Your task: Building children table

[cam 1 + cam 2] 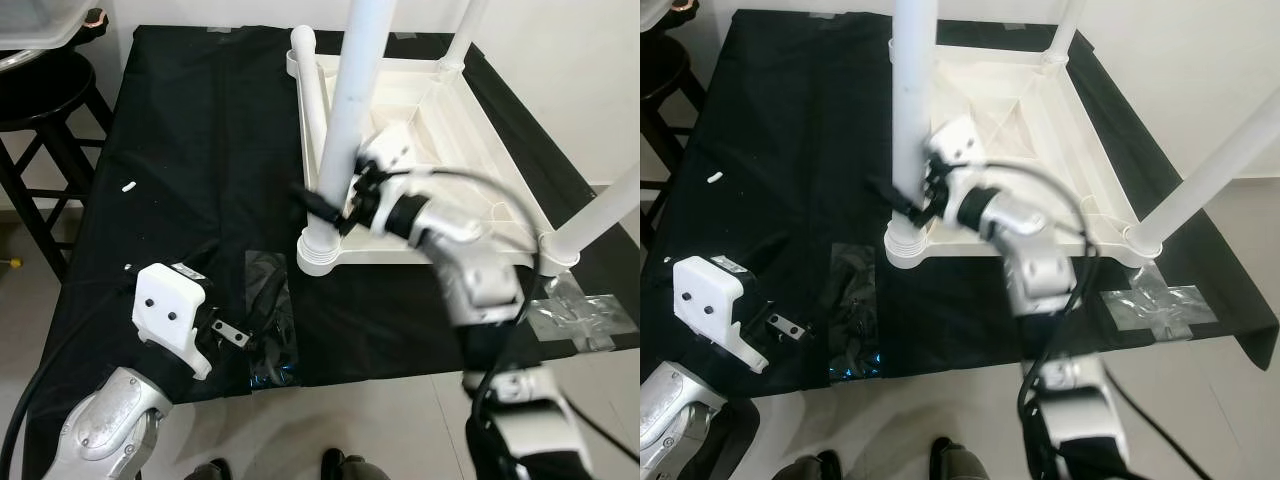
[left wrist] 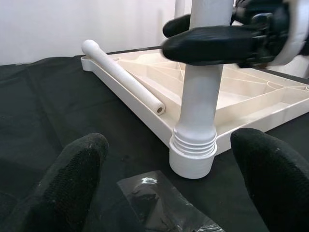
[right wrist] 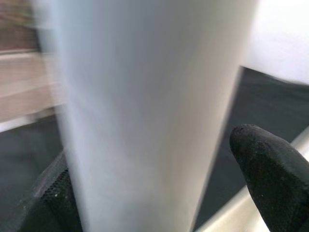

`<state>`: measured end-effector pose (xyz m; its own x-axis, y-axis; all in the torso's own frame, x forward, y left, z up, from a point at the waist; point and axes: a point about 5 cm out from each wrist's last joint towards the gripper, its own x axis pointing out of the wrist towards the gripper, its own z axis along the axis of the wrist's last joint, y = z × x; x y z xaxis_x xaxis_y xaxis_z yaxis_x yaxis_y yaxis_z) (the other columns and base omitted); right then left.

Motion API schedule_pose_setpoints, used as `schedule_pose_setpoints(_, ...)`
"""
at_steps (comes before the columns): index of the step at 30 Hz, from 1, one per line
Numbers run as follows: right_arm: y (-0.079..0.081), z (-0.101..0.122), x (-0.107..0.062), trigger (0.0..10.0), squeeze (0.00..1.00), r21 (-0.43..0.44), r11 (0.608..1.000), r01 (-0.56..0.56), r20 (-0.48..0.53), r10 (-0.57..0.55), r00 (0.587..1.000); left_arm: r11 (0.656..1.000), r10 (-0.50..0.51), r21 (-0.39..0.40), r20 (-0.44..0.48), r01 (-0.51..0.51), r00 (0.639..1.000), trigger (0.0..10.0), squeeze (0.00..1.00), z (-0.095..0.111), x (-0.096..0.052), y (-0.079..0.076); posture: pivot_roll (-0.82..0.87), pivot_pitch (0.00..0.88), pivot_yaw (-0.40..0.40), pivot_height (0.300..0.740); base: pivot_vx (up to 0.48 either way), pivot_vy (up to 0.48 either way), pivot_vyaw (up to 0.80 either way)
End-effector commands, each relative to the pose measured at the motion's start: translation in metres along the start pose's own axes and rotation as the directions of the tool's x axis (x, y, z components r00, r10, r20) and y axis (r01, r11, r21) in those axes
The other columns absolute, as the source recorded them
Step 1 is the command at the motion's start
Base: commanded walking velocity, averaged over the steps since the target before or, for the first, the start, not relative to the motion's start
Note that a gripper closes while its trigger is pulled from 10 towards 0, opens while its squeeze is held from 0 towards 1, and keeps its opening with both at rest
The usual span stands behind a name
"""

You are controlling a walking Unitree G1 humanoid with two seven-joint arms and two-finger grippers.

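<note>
Black cloth (image 1: 190,150) covers the work surface. On it lies the white tabletop (image 1: 440,150), upside down, ribbed underside facing up.

Three legs stand upright in corner sockets; the near-left leg (image 1: 345,120) is the one between the right gripper's fingers. A fourth, the loose leg (image 2: 123,75), lies flat along the tabletop's left rim, not yet fitted.

Right gripper (image 1: 335,205) reaches in from the tabletop side, fingers open around the near-left leg low down, just above its threaded collar (image 2: 195,142). The collar's threads show above the socket (image 2: 193,164), so by my reading the leg is not fully seated.

Left gripper (image 2: 169,179) hovers low over the cloth, near the socket corner, fingers spread wide, holding nothing. A clear plastic bag (image 1: 270,320) lies on the cloth just in front of it.

Step in hand, as judged: seating this leg. Keep the leg plumb while turning, grip low to limit wobble, and steady the tabletop corner with the free gripper so the frame does not skid.
</note>
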<state>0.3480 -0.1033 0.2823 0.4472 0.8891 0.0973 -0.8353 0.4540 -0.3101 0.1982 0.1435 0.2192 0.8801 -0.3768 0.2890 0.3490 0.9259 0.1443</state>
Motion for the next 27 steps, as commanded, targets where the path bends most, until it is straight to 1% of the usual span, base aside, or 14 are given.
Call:
schedule_pose_setpoints(1,0.005,-0.005,0.001,10.0,0.0,0.01,0.996,-0.086,0.005,0.086,0.996,1.0,-0.001,-0.001,-0.002,0.001,1.0,10.0,0.0,0.001,-0.002,-0.003,0.03,0.256,-0.126,0.74,0.0,0.0,0.0)
schedule_pose_setpoints(2,0.004,-0.002,-0.001,10.0,0.0,-0.008,0.988,-0.157,-0.006,0.157,0.988,1.0,-0.001,-0.001,-0.002,0.001,1.0,10.0,0.0,0.001,-0.003,-0.004,0.03,0.256,-0.126,0.74,0.0,0.0,0.0)
schedule_pose_setpoints(3,-0.005,0.007,-0.001,10.0,0.0,0.003,0.97,-0.243,0.01,0.243,0.97,1.0,0.0,-0.001,-0.005,0.0,1.0,10.0,0.0,0.001,-0.004,-0.004,0.04,0.258,-0.125,0.74,0.0,0.0,0.0)
schedule_pose_setpoints(4,-0.005,0.007,-0.001,10.0,0.0,0.003,0.97,-0.243,0.01,0.243,0.97,1.0,0.0,-0.001,-0.005,0.0,1.0,10.0,0.0,0.001,-0.004,-0.004,0.04,0.258,-0.125,0.74,0.0,0.0,0.0)
schedule_pose_setpoints(7,-0.01,0.018,-0.001,10.0,0.0,0.025,0.946,-0.323,0.055,0.321,0.945,1.0,0.001,0.0,-0.008,-0.001,1.0,10.0,0.0,0.002,-0.005,-0.003,0.04,0.26,-0.125,0.74,0.0,0.0,0.0)
schedule_pose_setpoints(9,-0.014,0.024,-0.003,10.0,0.0,0.041,0.914,-0.404,0.089,0.399,0.913,1.0,0.001,0.0,-0.012,-0.001,1.0,10.0,0.0,0.002,-0.007,-0.003,0.05,0.26,-0.124,0.74,0.0,0.0,0.0)
schedule_pose_setpoints(10,-0.014,0.024,-0.003,10.0,0.0,0.041,0.914,-0.404,0.089,0.399,0.913,1.0,0.001,0.0,-0.012,-0.001,1.0,10.0,0.0,0.002,-0.007,-0.003,0.05,0.26,-0.124,0.74,0.0,0.0,0.0)
schedule_pose_setpoints(11,-0.018,0.026,-0.004,10.0,0.0,0.028,0.894,-0.448,0.086,0.444,0.892,1.0,0.001,0.001,-0.014,-0.001,1.0,10.0,0.0,0.002,-0.008,-0.003,0.06,0.258,-0.122,0.74,0.0,0.0,0.0)
schedule_pose_setpoints(13,-0.018,0.026,-0.004,10.0,0.0,0.028,0.894,-0.448,0.086,0.444,0.892,1.0,0.001,0.001,-0.014,-0.001,1.0,10.0,0.0,0.002,-0.008,-0.003,0.06,0.258,-0.122,0.74,0.0,0.0,0.0)
schedule_pose_setpoints(14,-0.019,0.026,-0.004,1.8,0.0,0.029,0.883,-0.468,0.085,0.464,0.881,1.0,0.001,0.001,-0.016,-0.001,1.0,10.0,0.0,0.002,-0.008,-0.003,0.06,0.256,-0.121,0.74,0.0,0.0,0.0)
schedule_pose_setpoints(15,-0.019,0.026,-0.005,0.0,0.0,0.037,0.873,-0.486,0.088,0.482,0.872,1.0,0.002,0.002,-0.017,-0.002,1.0,10.0,0.0,0.002,-0.008,-0.003,0.06,0.256,-0.119,0.74,0.0,0.0,0.0)
schedule_pose_setpoints(19,-0.02,0.024,-0.01,0.0,0.0,0.055,0.838,-0.543,0.078,0.539,0.839,1.0,0.001,0.003,-0.02,-0.001,1.0,10.0,0.0,0.002,-0.009,-0.003,0.06,0.256,-0.116,0.74,0.0,0.0,0.0)
schedule_pose_setpoints(23,-0.018,0.019,-0.014,0.0,0.0,0.071,0.828,-0.557,0.052,0.554,0.831,1.0,0.001,0.003,-0.021,-0.001,1.0,10.0,0.0,0.002,-0.009,-0.002,0.05,0.257,-0.114,0.74,0.0,0.0,0.0)
schedule_pose_setpoints(27,-0.015,0.013,-0.025,0.0,0.0,0.095,0.821,-0.563,0.031,0.563,0.826,1.0,0.001,0.003,-0.02,-0.001,1.0,10.0,0.0,0.002,-0.008,-0.002,0.05,0.255,-0.114,0.74,0.0,0.0,0.0)
